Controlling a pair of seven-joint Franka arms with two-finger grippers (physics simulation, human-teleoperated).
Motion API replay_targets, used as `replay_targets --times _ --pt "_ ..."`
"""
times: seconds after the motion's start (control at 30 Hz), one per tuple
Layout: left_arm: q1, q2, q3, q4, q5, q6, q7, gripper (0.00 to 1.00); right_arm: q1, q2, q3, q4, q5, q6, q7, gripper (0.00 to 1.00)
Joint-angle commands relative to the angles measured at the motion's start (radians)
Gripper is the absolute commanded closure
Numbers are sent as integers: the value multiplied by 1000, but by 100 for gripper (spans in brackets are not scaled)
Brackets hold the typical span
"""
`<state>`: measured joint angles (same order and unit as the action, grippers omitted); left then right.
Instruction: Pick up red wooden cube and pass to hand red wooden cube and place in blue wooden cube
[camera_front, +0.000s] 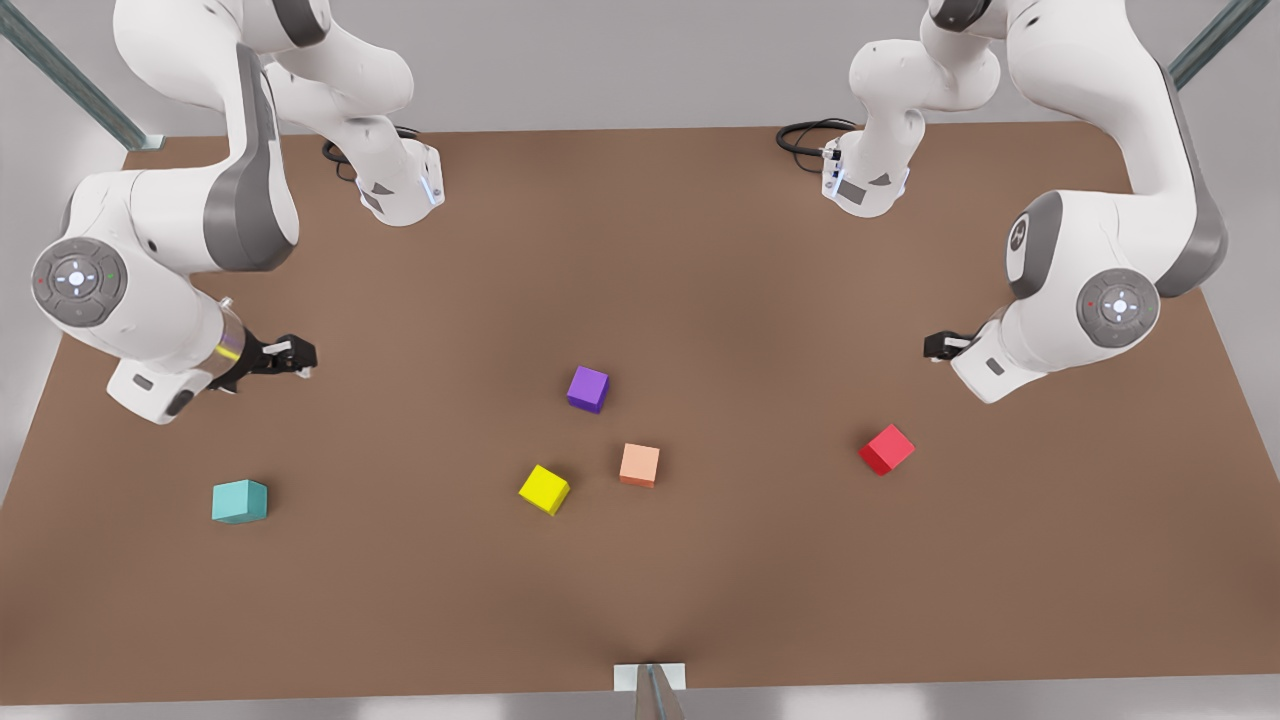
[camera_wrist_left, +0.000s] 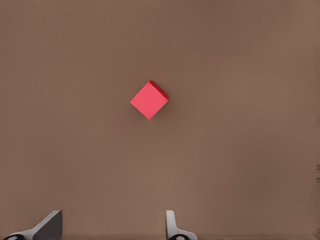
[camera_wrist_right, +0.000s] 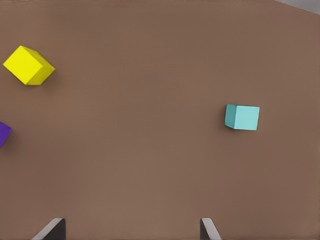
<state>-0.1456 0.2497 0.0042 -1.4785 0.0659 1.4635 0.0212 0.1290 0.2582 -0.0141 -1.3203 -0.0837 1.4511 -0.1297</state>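
Left gripper (camera_wrist_left: 112, 225) hung above the small red wooden cube (camera_wrist_left: 149, 100), fingers spread, ready to pick; right gripper (camera_wrist_right: 132, 227), likewise spread, waited near the teal-blue wooden cube (camera_wrist_right: 242, 117), to receive the pass.

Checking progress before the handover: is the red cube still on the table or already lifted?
On the table. The red wooden cube rests flat on the table, untouched; the left gripper hovers open above it.
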Motion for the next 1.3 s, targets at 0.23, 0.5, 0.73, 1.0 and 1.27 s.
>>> replay_targets --times 0.23,0.5,0.73,1.0,1.27 --pt "0 298 19 -81 -104 470 -527 0 -2 0 -7 -8 -10 25 27 0" --pt "15 264 53 -253 -184 667 -863 0 -31 33 -9 24 53 81 25 0" --pt "17 281 53 -328 -181 833 -905 0 -55 18 -14 33 39 14 12 0" --pt "17 303 51 -330 -176 845 -790 0 -85 27 -60 29 32 -23 -77 0" --pt "17 330 51 -339 -175 824 -751 0 -75 26 -50 32 47 -40 -84 0"
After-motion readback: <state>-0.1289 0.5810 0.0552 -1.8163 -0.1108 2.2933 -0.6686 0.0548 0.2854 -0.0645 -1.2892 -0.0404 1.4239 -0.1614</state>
